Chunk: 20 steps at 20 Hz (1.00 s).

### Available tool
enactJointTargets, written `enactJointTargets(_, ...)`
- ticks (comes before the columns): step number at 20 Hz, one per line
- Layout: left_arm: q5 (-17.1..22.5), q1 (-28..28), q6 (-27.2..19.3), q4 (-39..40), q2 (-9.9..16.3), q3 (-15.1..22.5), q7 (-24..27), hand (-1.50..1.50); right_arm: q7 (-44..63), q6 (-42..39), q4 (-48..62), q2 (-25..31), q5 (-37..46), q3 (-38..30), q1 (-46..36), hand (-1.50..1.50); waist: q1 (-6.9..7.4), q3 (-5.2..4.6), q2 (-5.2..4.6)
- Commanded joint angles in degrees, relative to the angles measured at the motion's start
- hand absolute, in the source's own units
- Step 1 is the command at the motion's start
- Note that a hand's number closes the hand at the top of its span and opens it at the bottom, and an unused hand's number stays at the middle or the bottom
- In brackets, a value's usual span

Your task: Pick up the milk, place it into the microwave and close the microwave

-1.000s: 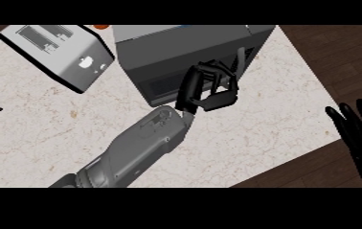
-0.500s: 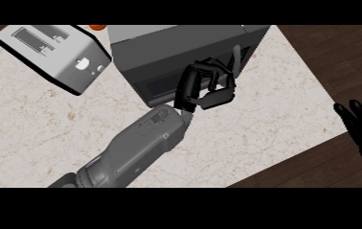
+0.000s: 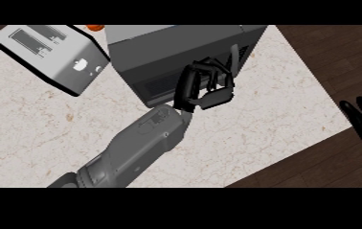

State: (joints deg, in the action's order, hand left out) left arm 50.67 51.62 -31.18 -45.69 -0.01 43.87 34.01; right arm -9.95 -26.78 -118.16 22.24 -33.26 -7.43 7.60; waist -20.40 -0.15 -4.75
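Counter: pale speckled stone top, seen steeply from above; dark wood floor is shown beyond its right edge.
Microwave: dark grey box, set at the counter's far middle; its front face is turned toward the viewer's lower right. No brand or writing can be read on it.
Toaster: silver, two slots on top, placed left of the microwave and just beside it; a small pale mark on its side cannot be read.
Orange object: only a sliver is seen, behind the toaster.
Left hand: black, raised against the microwave's front, fingers curled; whether anything is enclosed cannot be told.
Right hand: only fingertips are seen at the right edge, over the floor; its state cannot be told.
Milk: not seen anywhere; its place cannot be told.
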Motion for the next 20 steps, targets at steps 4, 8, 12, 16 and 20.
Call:
enactJointTargets(4,2.54,3.56,1.04,4.11,0.01,-1.46,0.94,1.5,1.27,0.52,0.16,1.04,-2.41,-1.26,-1.16,-1.5,-0.56,0.0,-0.95)
enactJointTargets(8,3.41,4.22,0.92,4.82,0.01,-0.99,1.38,1.5,2.23,0.64,-0.32,1.97,-3.0,-1.72,-1.32,-1.5,-0.91,0.02,-0.76)
enactJointTargets(12,3.91,4.14,1.29,5.73,0.01,-0.58,2.63,1.5,2.86,0.88,-0.72,2.67,-3.68,-2.44,-1.49,-1.5,-1.07,0.01,-0.81)
enactJointTargets(16,4.67,4.08,1.35,6.33,0.01,-0.15,3.47,1.5,2.98,0.24,-0.82,3.56,-5.33,-3.2,-2.39,-1.5,-0.99,0.07,-0.9)
enactJointTargets(20,5.87,4.69,1.91,6.39,0.01,0.37,3.52,1.5,3.89,-1.38,-1.48,4.12,-7.34,-1.47,-2.58,-1.5,-0.53,0.11,-0.81)
